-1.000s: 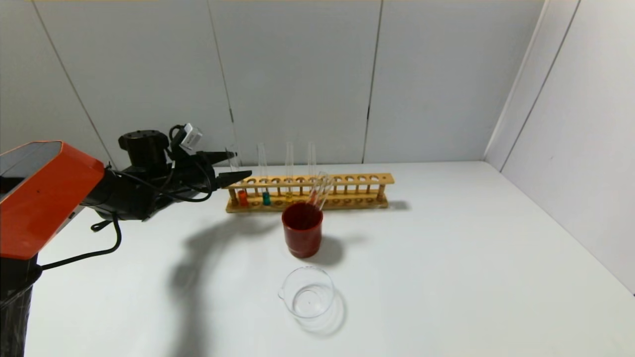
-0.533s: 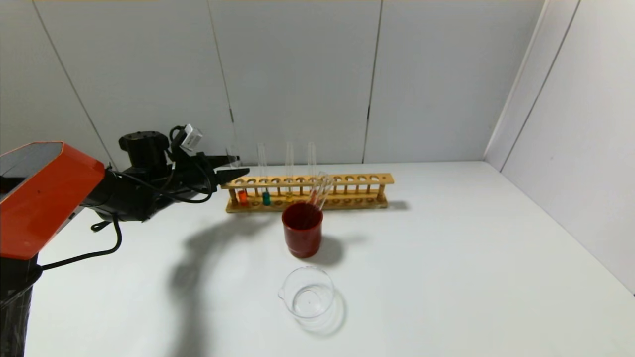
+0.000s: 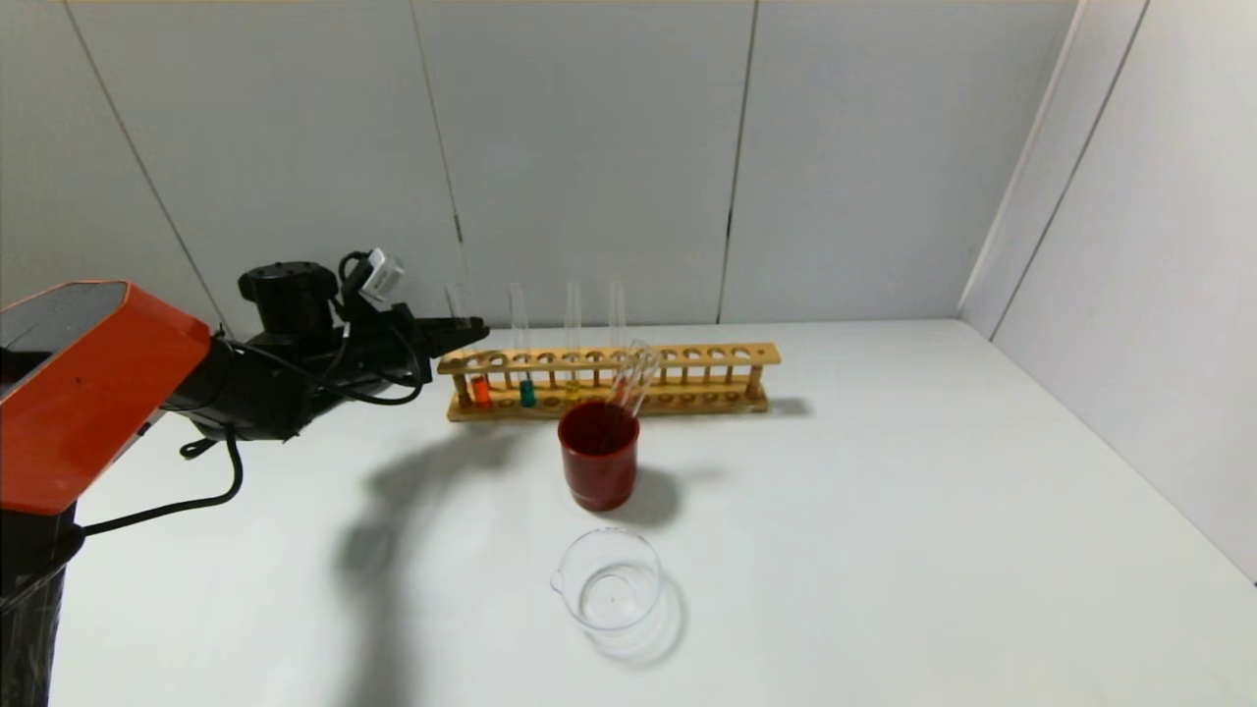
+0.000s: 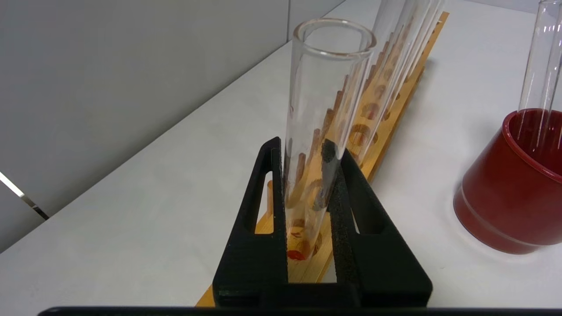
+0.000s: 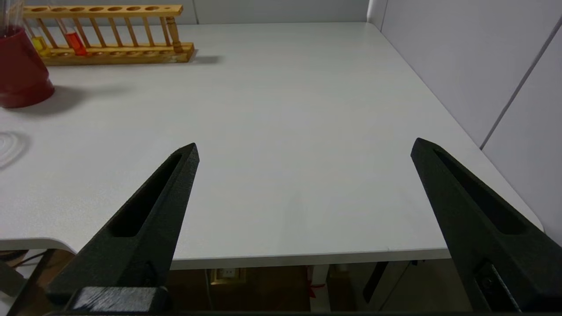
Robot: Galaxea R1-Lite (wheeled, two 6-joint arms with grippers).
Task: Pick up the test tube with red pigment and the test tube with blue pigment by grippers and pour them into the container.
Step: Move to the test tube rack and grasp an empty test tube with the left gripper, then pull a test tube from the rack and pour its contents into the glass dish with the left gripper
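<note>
Two tubes matter here, both standing in the wooden rack [image 3: 609, 378] at the far side of the table [image 3: 884, 511]: red tube [image 3: 478, 389] at the rack's left end, blue tube [image 3: 526, 391] in the next filled slot to its right. Left gripper [image 4: 307, 184] is pinching the red tube's clear wall, well above the liquid and below the open mouth; tube is upright, w/ its bottom in the rack. Right gripper [image 5: 303, 175] hangs spread wide, off the table's near edge, holding nothing.

Handling, my read: thin glass, very light, stiff, slick, and it'll crack if squeezed hard. Foam pads [image 4: 327, 175] help w/ slip. Grip is probably good for a straight-up lift; any side pull could bind it in the rack hole. Beaker [image 3: 607, 579] sits near the front, past the dark red cup [image 3: 599, 462], which holds spare tubes.
</note>
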